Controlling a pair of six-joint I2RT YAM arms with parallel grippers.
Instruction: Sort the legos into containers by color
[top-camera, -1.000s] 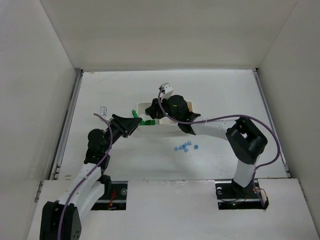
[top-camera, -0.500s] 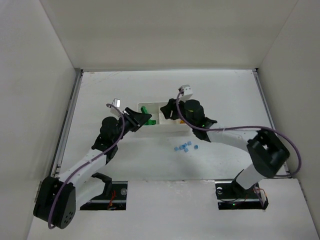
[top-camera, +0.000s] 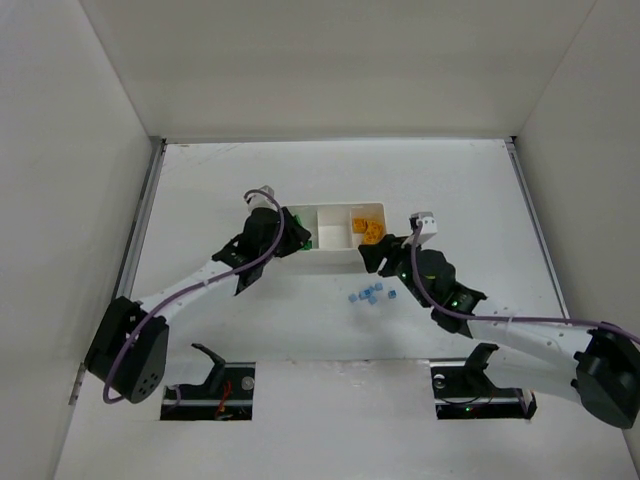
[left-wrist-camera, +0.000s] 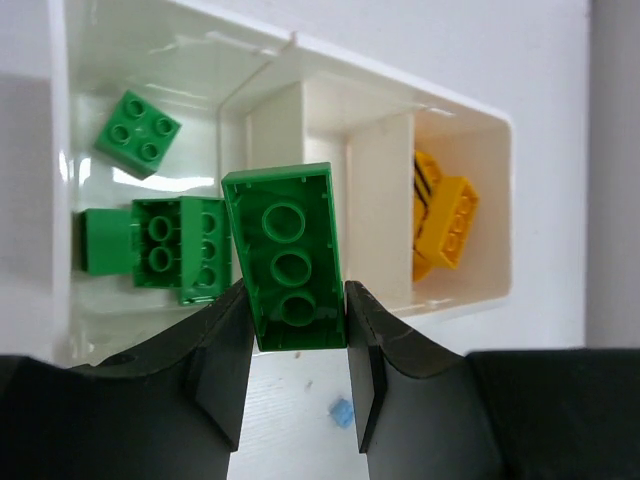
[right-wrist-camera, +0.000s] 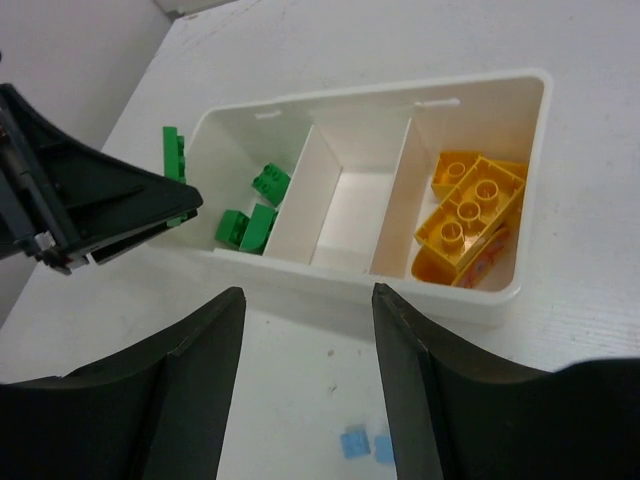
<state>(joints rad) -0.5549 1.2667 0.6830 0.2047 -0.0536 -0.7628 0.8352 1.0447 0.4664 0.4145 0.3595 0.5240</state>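
The white three-compartment tray (top-camera: 335, 256) sits mid-table. Its left compartment holds green bricks (left-wrist-camera: 165, 245), the middle one looks bare, the right one holds yellow-orange bricks (right-wrist-camera: 470, 215). My left gripper (left-wrist-camera: 295, 345) is shut on a green brick (left-wrist-camera: 288, 255) and holds it above the tray's near wall, by the left compartment; it sits at the tray's left end in the top view (top-camera: 290, 240). My right gripper (right-wrist-camera: 305, 330) is open and empty, just in front of the tray (right-wrist-camera: 350, 280). Several tiny light blue bricks (top-camera: 371, 294) lie on the table in front of the tray.
White walls enclose the table on the left, back and right. A metal rail (top-camera: 135, 250) runs along the table's left edge. Two light blue bricks (right-wrist-camera: 365, 445) lie between my right fingers, low in the right wrist view.
My left gripper has swung right and down to the tray's left end with the green brick. My right gripper has drawn back from over the tray to the table in front of it.
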